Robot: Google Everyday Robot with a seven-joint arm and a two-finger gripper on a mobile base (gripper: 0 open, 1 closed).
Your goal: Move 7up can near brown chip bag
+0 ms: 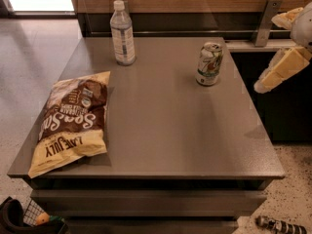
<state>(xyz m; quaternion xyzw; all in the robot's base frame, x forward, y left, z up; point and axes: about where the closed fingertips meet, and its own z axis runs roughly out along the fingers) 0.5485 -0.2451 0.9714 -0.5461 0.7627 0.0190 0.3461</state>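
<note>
The 7up can (209, 64) stands upright at the back right of the grey table (170, 130); it is white and green with a silver top. The brown chip bag (73, 121) lies flat at the table's front left, far from the can. My gripper (266, 53) hangs at the right edge of the view, beyond the table's right side, to the right of the can and apart from it. Its two cream fingers (282, 68) are spread open and hold nothing.
A clear plastic water bottle (122, 33) stands at the back left of the table. A wooden wall and a metal bracket (265, 21) lie behind the table. Small objects sit on the floor at the front left (19, 218) and front right (280, 224).
</note>
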